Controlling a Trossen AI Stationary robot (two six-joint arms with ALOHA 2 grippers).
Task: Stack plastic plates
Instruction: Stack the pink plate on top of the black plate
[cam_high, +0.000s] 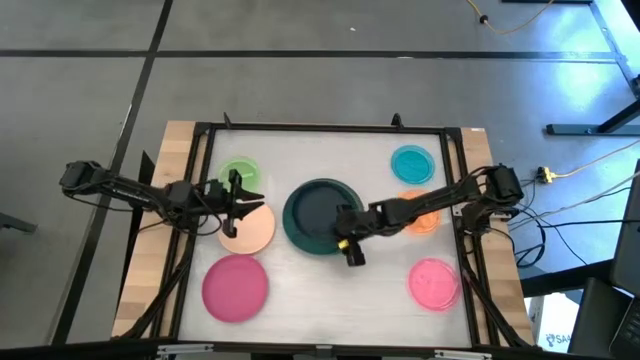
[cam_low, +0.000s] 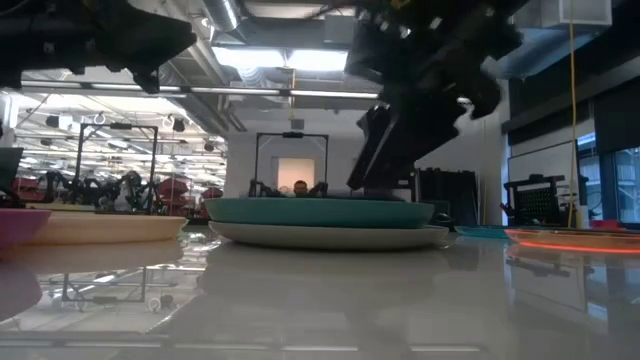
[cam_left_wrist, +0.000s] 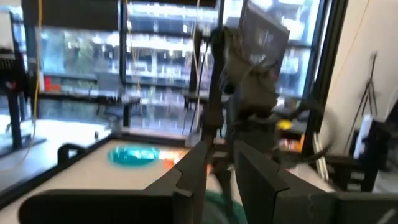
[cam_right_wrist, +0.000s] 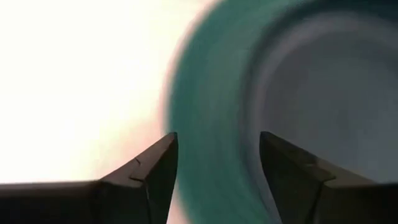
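In the high view a dark green plate (cam_high: 298, 215) sits mid-table. A darker plate (cam_high: 322, 208) lies inside it. The low view shows it resting on a pale grey plate (cam_low: 330, 236). My right gripper (cam_high: 348, 240) hovers open over this stack's near right rim; in the right wrist view its fingers (cam_right_wrist: 155, 165) stand either side of the green rim (cam_right_wrist: 205, 93). My left gripper (cam_high: 238, 200) is open and empty, between the small green plate (cam_high: 238, 173) and the peach plate (cam_high: 250, 230). Magenta (cam_high: 235, 287), teal (cam_high: 412, 163), pink (cam_high: 433, 282) and orange (cam_high: 425, 220) plates lie flat, apart.
A black frame (cam_high: 320, 128) edges the white table. My right arm (cam_high: 420, 208) passes over the orange plate and partly hides it. Bare table shows between the magenta and pink plates, near the front edge. A person sits far behind the table (cam_low: 298, 187).
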